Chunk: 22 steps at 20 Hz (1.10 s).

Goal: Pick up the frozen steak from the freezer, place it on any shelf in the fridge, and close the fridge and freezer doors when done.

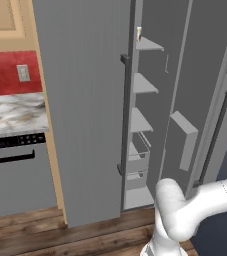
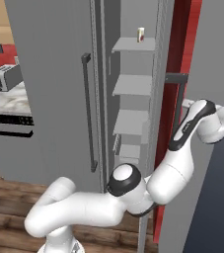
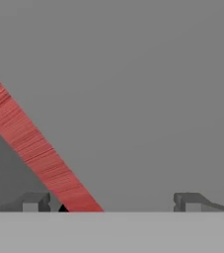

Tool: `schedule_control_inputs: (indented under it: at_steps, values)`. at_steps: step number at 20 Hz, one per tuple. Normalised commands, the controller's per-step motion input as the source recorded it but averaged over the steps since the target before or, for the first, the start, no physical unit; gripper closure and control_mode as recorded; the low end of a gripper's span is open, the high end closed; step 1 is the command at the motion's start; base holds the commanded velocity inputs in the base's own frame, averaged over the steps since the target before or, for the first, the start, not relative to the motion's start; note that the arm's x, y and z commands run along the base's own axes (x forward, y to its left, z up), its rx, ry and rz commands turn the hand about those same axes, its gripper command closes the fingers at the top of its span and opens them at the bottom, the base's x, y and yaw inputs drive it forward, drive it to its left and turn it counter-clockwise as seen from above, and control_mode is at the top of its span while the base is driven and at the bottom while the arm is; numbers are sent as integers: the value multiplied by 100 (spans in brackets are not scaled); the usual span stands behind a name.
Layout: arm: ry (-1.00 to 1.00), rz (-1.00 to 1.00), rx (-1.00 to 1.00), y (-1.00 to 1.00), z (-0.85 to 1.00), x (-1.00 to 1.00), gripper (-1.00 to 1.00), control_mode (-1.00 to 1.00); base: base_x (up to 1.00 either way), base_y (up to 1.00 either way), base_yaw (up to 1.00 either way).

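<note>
The freezer (image 1: 142, 125) stands open, its short pale shelves and drawer baskets (image 1: 137, 160) showing between two tall grey door panels; it appears again as the freezer (image 2: 133, 123) in the right base view. No frozen steak is in sight on the shelves I can see. One door (image 1: 80, 110) with a dark bar handle (image 1: 126, 115) is shut on the left. Another door (image 1: 195, 100), carrying a bin (image 1: 185, 135), is on the right. My gripper (image 3: 111, 203) is open, fingertips (image 3: 34, 201) wide apart and empty, close to a flat grey surface. The fridge interior is out of view.
A small pale carton (image 2: 140, 34) stands on the freezer's top shelf. A dark handle (image 2: 175, 113) and a red strip of wall (image 2: 180, 44) sit beside my forearm (image 2: 202, 123). A marble counter (image 1: 15, 112) over an oven (image 1: 15, 170) and a toaster (image 2: 7, 76) lie to the left.
</note>
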Motion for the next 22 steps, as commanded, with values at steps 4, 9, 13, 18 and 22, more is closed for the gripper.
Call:
schedule_control_inputs:
  at_steps: [4, 9, 13, 18, 22]
  values:
    - [0, 0, 0, 51, 0, 56, -100, -100, 0, 0, 0]
    - [0, 3, 0, 77, 0, 39, -100, -100, 0, 0, 0]
    - [0, 6, 0, 99, 0, 40, -100, -100, 0, 0, 0]
    - [-3, 11, 0, 100, 0, 19, -100, -100, 0, 0, 0]
    - [-9, 11, 0, 100, 0, 4, -100, -100, 0, 0, 0]
